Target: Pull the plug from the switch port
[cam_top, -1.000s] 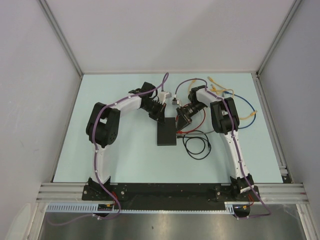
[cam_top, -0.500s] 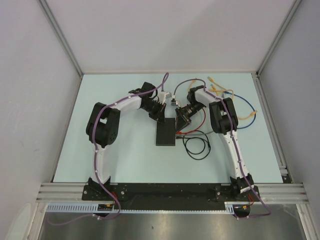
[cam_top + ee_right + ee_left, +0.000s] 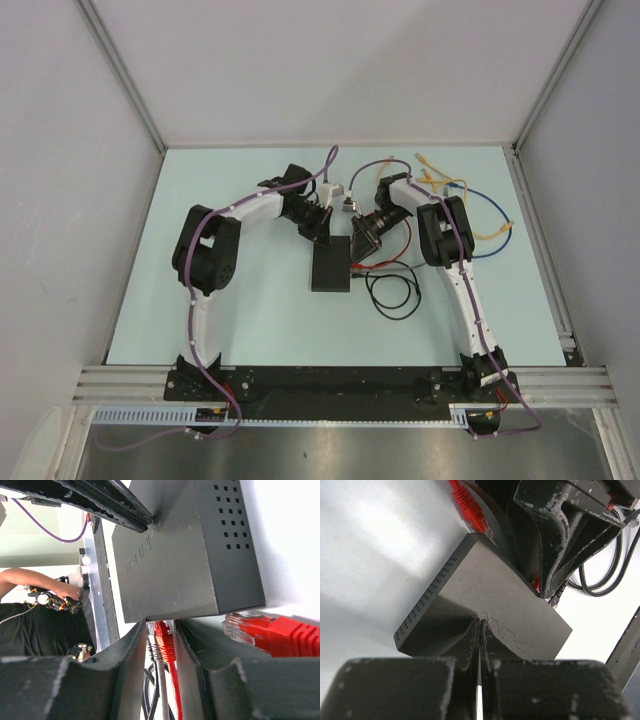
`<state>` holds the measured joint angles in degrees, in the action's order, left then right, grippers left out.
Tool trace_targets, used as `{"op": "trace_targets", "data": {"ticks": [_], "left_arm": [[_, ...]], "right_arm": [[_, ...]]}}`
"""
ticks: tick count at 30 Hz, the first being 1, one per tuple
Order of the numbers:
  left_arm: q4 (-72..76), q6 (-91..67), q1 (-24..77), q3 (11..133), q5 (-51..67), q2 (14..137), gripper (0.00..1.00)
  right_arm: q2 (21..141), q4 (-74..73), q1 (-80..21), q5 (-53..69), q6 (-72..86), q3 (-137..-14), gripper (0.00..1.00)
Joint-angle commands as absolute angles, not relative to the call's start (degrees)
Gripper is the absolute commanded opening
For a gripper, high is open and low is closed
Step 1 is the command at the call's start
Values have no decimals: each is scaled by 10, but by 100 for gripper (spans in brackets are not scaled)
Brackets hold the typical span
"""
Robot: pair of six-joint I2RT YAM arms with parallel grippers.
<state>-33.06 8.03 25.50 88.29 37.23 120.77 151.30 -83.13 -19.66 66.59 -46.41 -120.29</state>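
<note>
Black cable (image 3: 392, 293) coiling near right. Switch (image 3: 332, 266) lying flat mid-table. Left gripper (image 3: 480, 630), jaws pressed together, bearing down on its top. Right gripper (image 3: 161, 626) pinching red plug (image 3: 166, 644) sitting in its far-right port.

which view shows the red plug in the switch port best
Right wrist: the red plug sits between the fingers of the right gripper at the switch. Left wrist shows only a red sliver; top external shows it tiny at the switch's right edge.

Flat matte-black switch (image 3: 332, 266) lies with red plug (image 3: 164, 639) in its port.
</note>
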Motion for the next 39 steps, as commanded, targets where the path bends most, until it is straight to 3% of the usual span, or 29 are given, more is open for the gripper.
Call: {"op": "trace_targets", "data": {"ticks": [1, 6, 12, 25, 26, 30, 34, 39], "left_arm": [[-330, 103, 260, 889, 347, 1213, 0], [-328, 103, 260, 888, 345, 1213, 0], [-327, 103, 261, 887, 345, 1213, 0], [-327, 105, 264, 886, 341, 1210, 0], [-327, 105, 265, 885, 341, 1211, 0], [-329, 107, 265, 884, 339, 1209, 0], [-328, 107, 267, 883, 338, 1209, 0], [-329, 110, 271, 884, 337, 1209, 0]], "right_arm": [[1535, -867, -200, 615, -514, -1213, 34], [1531, -867, -200, 621, -518, -1209, 30], [1511, -866, -196, 622, -541, -1187, 33], [1505, -867, -194, 613, -542, -1172, 12], [1506, -866, -195, 610, -539, -1170, 12], [1506, -866, -183, 588, -540, -1149, 36], [1509, -866, -174, 590, -532, -1145, 42], [1519, -867, -182, 585, -522, -1158, 39]]}}
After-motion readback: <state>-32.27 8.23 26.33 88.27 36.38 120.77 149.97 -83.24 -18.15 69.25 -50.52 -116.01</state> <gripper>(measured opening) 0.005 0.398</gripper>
